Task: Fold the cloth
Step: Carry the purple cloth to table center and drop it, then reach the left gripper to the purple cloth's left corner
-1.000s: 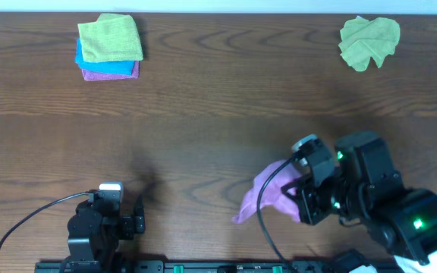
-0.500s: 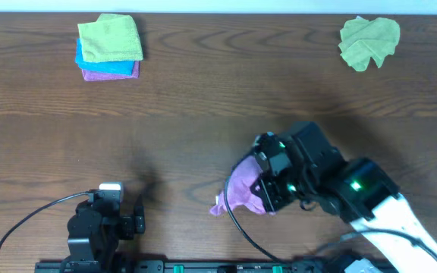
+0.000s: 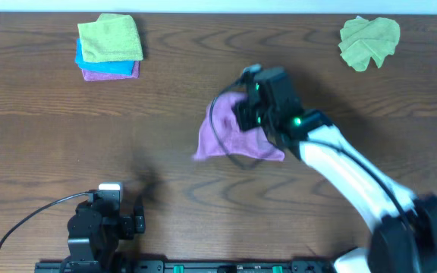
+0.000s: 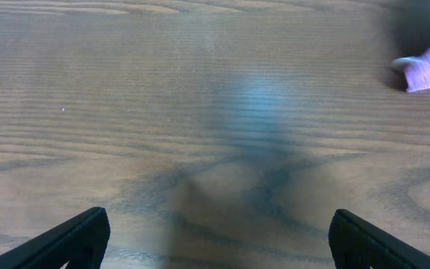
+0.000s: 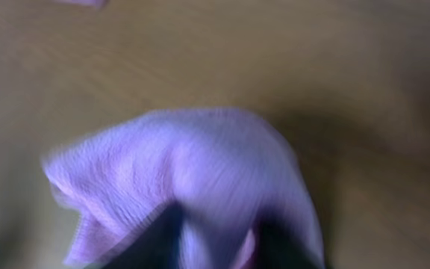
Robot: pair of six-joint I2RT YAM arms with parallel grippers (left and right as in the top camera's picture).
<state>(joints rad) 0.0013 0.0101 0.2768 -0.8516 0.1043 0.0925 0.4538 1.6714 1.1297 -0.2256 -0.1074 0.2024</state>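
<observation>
Here, right claw [image 3: 253,112] state unclear, blurred over cloth [image 3: 222,138]; left claw [image 4: 218,228] spread

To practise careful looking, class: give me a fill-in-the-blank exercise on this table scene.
The stack of folded cloths has a ___ cloth on top.
The crumpled green cloth lies in the table's far ___ corner.
The left gripper's jaws stand ___.
Over the lilac cloth reaches the robot's ___ arm.
Missing: lime-green; right; open; right.

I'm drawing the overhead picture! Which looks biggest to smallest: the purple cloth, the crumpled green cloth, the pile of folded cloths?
1. purple cloth, though it may be lifted nearer the camera.
2. pile of folded cloths.
3. crumpled green cloth.
</observation>
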